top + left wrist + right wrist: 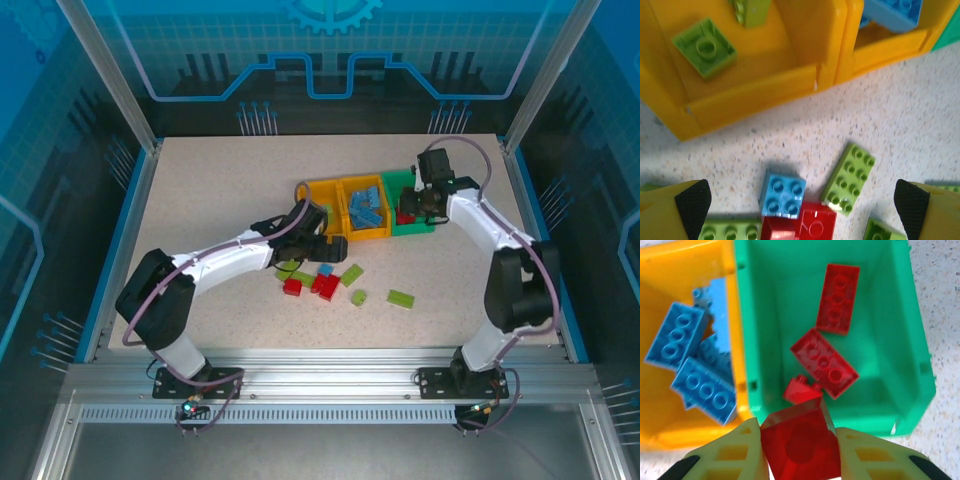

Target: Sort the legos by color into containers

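The containers stand joined in a row: a yellow bin (322,195) with lime legos (705,47), a yellow bin (365,205) with blue legos (702,390), and a green bin (910,340) with red legos (824,362). My right gripper (800,452) is shut on a red lego (802,445) just above the green bin's near wall. My left gripper (802,205) hangs open above loose legos on the table. Between its pads (692,205) lie a blue lego (783,194), a red lego (805,227) and a lime lego (850,177).
More loose legos lie in front of the bins: a red one (292,286) and lime ones (358,297) (401,298). The left arm stretches across the table's middle towards the bins. Blue rails edge the table.
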`<state>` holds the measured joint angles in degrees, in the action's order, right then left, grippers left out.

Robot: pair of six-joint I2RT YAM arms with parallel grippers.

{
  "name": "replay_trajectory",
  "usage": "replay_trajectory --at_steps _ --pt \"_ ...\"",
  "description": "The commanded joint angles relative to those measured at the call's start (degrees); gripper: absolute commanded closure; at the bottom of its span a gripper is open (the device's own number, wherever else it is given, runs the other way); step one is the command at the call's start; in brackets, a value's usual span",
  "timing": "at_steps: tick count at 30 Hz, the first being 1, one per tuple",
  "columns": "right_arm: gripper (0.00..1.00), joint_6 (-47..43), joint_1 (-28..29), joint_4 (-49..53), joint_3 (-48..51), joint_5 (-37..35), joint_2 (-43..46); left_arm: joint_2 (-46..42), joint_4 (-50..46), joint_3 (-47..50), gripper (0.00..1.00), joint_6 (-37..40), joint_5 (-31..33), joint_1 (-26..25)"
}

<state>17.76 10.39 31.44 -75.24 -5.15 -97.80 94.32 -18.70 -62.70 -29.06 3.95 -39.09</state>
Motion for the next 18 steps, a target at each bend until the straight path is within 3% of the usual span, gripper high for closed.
replay_trajectory --at_steps 1,6,10,13,18 --pt "0.67 -1.28 -1.46 1.18 -4.94 0.01 -5.46 -2.71 -2.46 1.84 0.01 -0.60 2.04 -1.74" --pt "0.62 -1.41 -2.46 2.20 -9.58 -1.03 -10.77 -3.79 -2.76 4.43 0.03 -2.21 3.09 -4.75" --pt "0.50 -1.41 -2.72 2.82 -10.56 -0.01 -11.58 -3.47 -3.21 5.48 0.06 -2.69 3.45 -6.58" --pt "0.31 -1.30 -2.64 2.84 -9.67 0.83 -9.88 -3.18 -3.37 5.99 0.06 -2.86 3.68 -7.18" --pt "0.22 -1.33 -2.17 3.23 -6.59 2.33 -4.72 -3.27 -3.38 6.14 0.07 -2.84 4.21 -7.24"
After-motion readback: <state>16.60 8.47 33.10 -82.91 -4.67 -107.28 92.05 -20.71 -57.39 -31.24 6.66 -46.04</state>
